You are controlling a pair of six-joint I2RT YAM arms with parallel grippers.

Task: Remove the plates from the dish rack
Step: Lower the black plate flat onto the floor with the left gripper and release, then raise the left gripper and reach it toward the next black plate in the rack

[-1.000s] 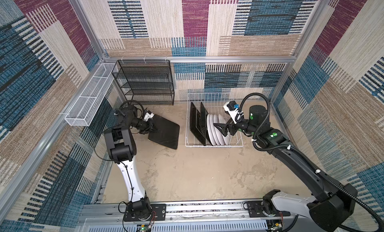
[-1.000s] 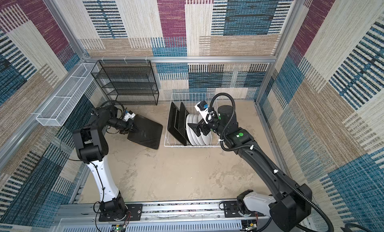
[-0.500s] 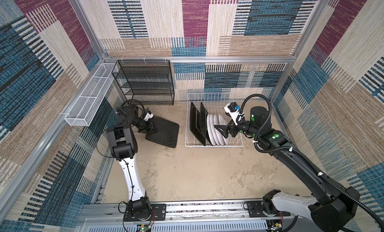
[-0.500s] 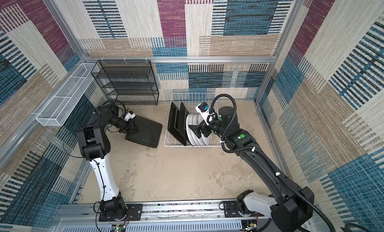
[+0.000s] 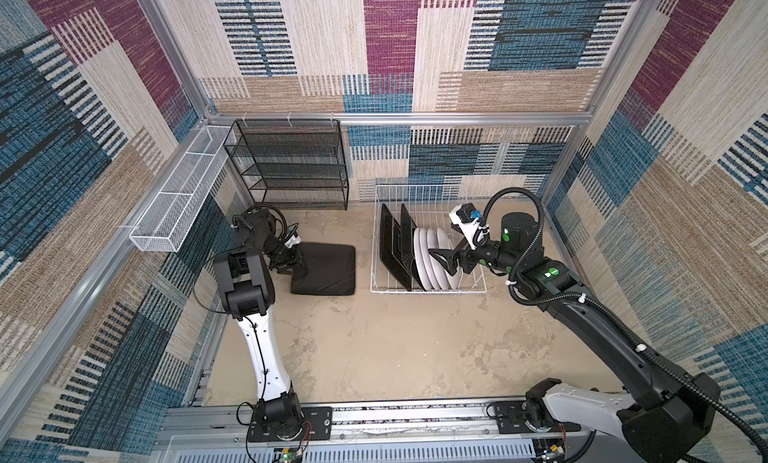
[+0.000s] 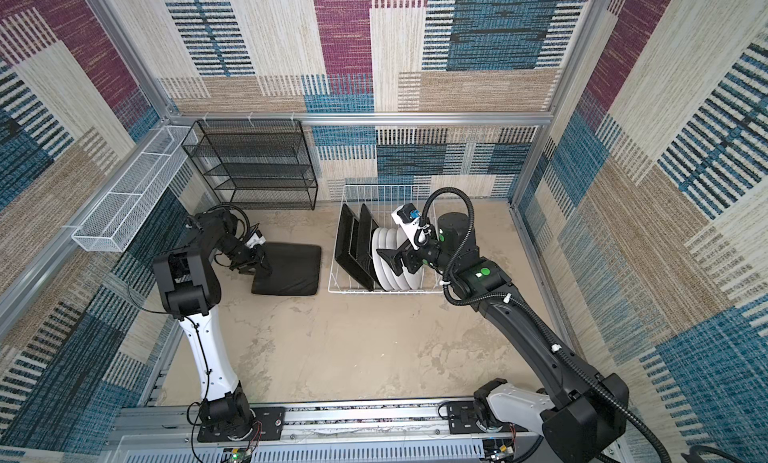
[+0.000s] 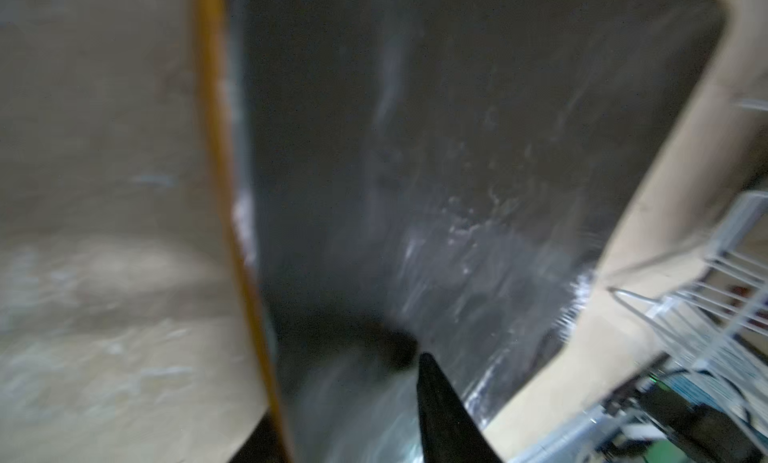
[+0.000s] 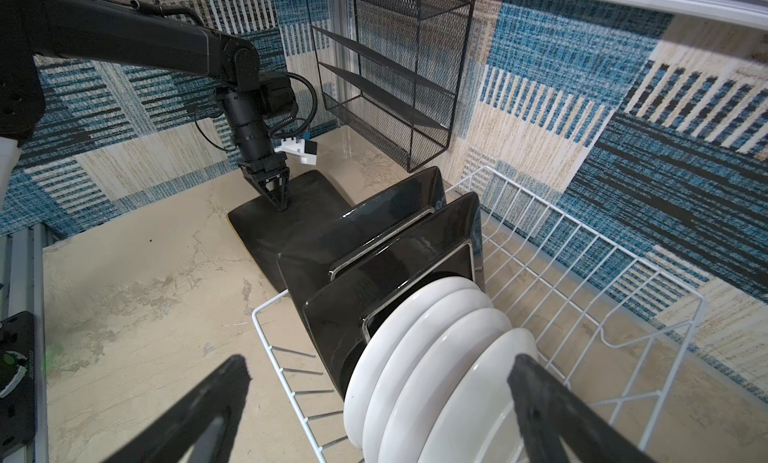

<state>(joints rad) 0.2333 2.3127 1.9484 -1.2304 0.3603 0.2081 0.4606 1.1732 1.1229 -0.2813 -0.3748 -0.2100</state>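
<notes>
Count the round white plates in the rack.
4 white plates, on edge in a row in the dish rack, beside the square plates; the right fingers may hide another.

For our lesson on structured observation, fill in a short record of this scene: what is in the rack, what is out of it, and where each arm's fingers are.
In rack: two square plates, black backs showing, and four round white plates, all on edge in the dish rack
Out of rack: one lone square plate, black face up, on the table, left of the rack
Left fingers: at the lone plate's left edge; grip unclear
Right fingers: open, at the round plates, holding nothing
Also present: black mesh shelf, white mesh basket
</notes>
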